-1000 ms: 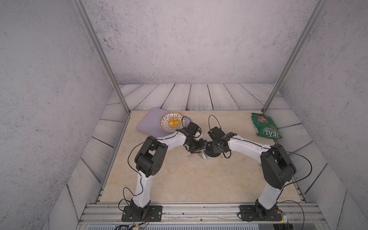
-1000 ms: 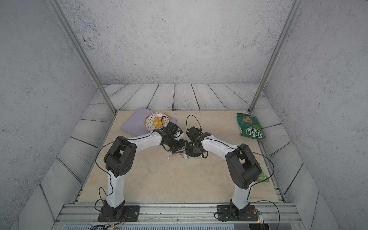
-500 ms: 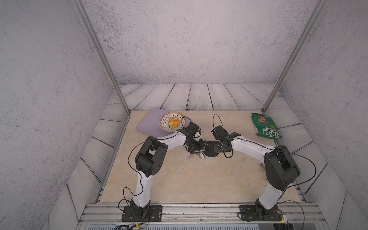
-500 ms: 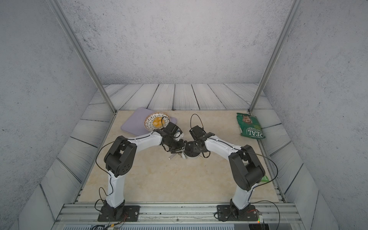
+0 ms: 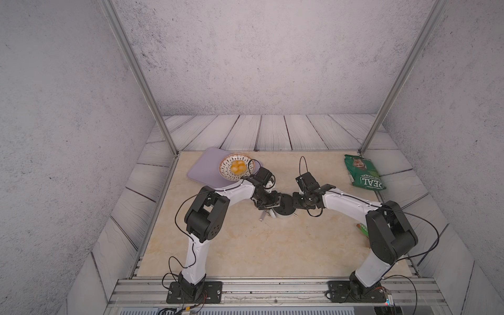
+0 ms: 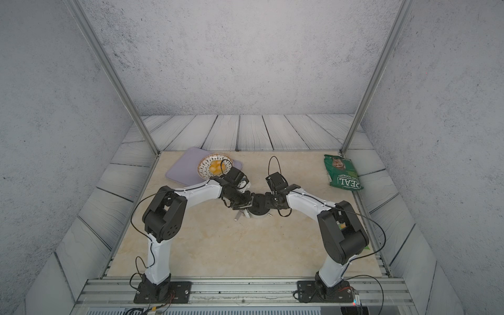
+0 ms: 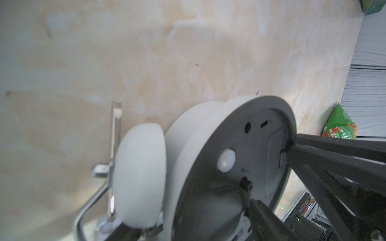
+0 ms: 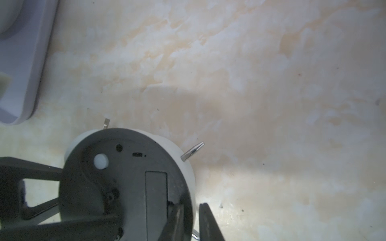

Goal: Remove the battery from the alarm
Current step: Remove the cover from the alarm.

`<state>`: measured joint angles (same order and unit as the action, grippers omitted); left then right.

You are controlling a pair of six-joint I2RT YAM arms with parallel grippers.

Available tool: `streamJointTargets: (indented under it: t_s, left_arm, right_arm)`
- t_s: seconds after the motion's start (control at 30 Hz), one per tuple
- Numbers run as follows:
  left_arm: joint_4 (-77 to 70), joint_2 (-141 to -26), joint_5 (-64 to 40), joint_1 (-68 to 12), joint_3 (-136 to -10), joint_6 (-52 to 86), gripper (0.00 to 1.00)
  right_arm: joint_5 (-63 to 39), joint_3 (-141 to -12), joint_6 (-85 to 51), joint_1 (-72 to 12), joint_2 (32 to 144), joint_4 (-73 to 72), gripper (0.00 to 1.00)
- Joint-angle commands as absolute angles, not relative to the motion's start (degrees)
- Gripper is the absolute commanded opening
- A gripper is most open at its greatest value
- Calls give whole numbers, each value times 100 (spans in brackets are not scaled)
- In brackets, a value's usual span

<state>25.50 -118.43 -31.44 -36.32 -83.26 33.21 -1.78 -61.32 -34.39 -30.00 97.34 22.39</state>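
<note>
The alarm (image 5: 283,209) (image 6: 258,209) lies face down mid-table with its round black back panel (image 8: 125,177) (image 7: 229,167) up. My left gripper (image 5: 272,206) (image 7: 192,221) is closed wide around the alarm, one finger under a white bell (image 7: 140,173) and the other on the back panel. My right gripper (image 5: 294,201) (image 8: 188,206) is almost shut and holds nothing. One of its tips rests at the notch of the closed battery cover (image 8: 156,198) and the other hangs just outside the rim. The battery is hidden.
A patterned bowl (image 5: 223,171) of yellow pieces sits on a lilac mat (image 5: 203,167) at the back left. A green bag (image 5: 364,171) lies back right and a small green packet (image 5: 362,227) sits by the right arm. A slim clear tool (image 7: 116,125) lies beside the alarm.
The right arm's elbow has swung outward and its wrist has turned at the alarm's rim. The left gripper stays on the alarm.
</note>
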Motion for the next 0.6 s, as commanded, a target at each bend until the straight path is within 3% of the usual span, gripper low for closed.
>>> streamJointTargets:
  t_s: [0.0, 0.57]
  left_arm:
    - [2593, -11832, -3204, -3657, -8464, 3204, 77]
    - [2714, -11702, -2971, -3661, -8445, 3173, 79]
  right_arm:
    - [-1072, -5644, -3588, -3112, 10174, 2761, 19]
    - [-1368, -5206, -3733, -2735, 9519, 2364, 20]
